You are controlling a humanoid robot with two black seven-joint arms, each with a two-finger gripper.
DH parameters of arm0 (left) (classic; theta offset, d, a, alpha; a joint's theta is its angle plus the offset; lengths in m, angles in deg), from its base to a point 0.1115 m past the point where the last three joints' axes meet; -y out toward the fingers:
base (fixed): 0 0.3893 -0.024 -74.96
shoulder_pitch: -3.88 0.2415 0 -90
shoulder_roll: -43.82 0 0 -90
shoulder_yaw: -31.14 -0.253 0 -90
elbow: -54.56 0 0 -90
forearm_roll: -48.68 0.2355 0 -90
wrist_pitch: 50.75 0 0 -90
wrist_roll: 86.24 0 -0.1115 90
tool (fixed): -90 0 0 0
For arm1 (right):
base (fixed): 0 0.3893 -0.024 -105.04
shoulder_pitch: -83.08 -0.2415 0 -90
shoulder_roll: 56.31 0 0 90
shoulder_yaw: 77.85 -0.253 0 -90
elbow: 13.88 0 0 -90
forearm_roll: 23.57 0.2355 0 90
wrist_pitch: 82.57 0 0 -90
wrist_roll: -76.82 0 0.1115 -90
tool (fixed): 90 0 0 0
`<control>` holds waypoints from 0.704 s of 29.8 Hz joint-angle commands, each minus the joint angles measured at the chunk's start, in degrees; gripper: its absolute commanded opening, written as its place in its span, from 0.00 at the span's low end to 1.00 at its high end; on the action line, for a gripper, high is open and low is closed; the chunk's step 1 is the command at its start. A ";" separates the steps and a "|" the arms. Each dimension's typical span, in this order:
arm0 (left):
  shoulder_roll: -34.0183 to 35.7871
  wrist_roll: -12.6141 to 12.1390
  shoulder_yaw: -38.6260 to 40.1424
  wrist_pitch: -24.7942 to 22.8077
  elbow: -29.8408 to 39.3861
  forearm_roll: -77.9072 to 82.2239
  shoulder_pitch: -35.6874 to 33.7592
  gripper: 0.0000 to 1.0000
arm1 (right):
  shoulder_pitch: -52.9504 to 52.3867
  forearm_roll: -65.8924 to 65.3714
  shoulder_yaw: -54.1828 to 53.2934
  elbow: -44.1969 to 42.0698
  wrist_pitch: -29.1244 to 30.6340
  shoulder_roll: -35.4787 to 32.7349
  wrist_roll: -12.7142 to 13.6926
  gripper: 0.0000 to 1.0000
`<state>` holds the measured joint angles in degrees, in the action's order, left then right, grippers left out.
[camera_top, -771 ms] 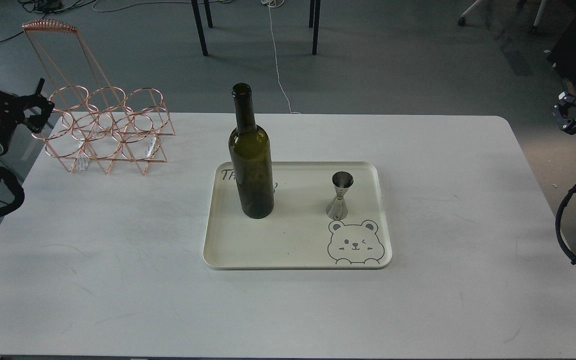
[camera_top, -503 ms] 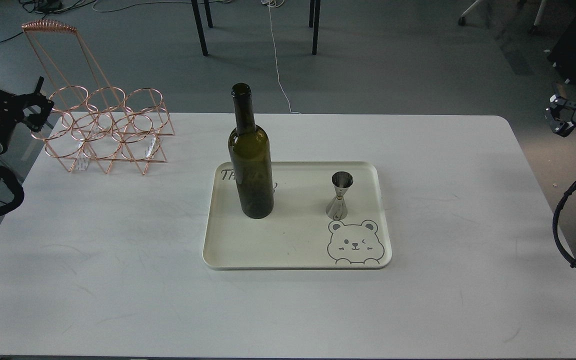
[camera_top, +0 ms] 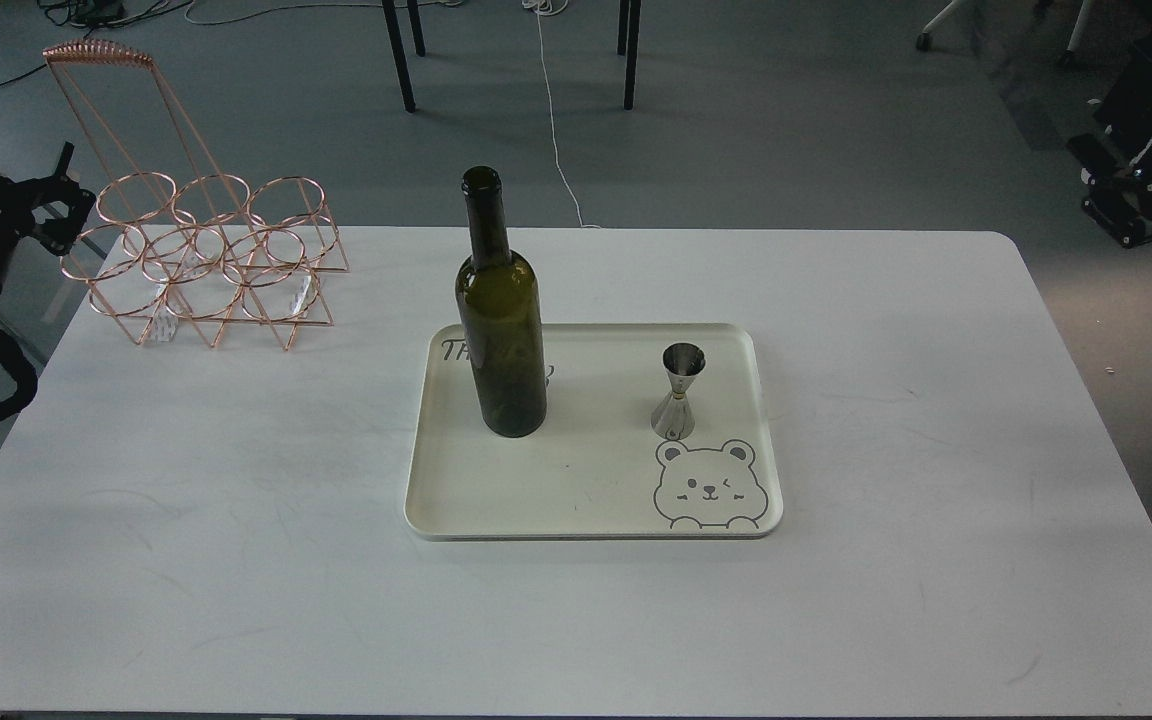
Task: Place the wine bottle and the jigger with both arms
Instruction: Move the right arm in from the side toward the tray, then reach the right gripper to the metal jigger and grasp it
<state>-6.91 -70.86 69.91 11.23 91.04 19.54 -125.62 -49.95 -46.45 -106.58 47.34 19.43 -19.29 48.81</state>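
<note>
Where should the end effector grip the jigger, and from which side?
Grip the jigger at its narrow waist, where the two cones meet and fingers likely seat best. It stands upright on the tray, near its right edge, with the bottle well to the left. Coming from the right, level with the waist, looks clearest; that suits the right end effector.
</note>
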 commanded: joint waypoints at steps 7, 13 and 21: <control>-0.07 0.00 -0.10 0.01 -0.01 0.05 -0.22 0.98 | 1.11 -28.68 5.87 12.35 -13.66 -1.95 0.01 0.99; 0.10 0.00 -0.10 0.01 -0.01 0.05 -0.22 0.98 | 1.28 -52.05 11.14 12.27 -21.03 2.70 0.01 0.98; 0.10 0.00 -0.10 0.01 -0.01 0.05 -0.31 0.98 | 1.28 -69.13 19.05 8.94 -28.43 6.74 0.01 0.93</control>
<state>-6.74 -70.86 69.81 11.25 91.03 19.62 -125.85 -48.57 -112.23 -89.63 58.43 -7.83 -14.08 48.81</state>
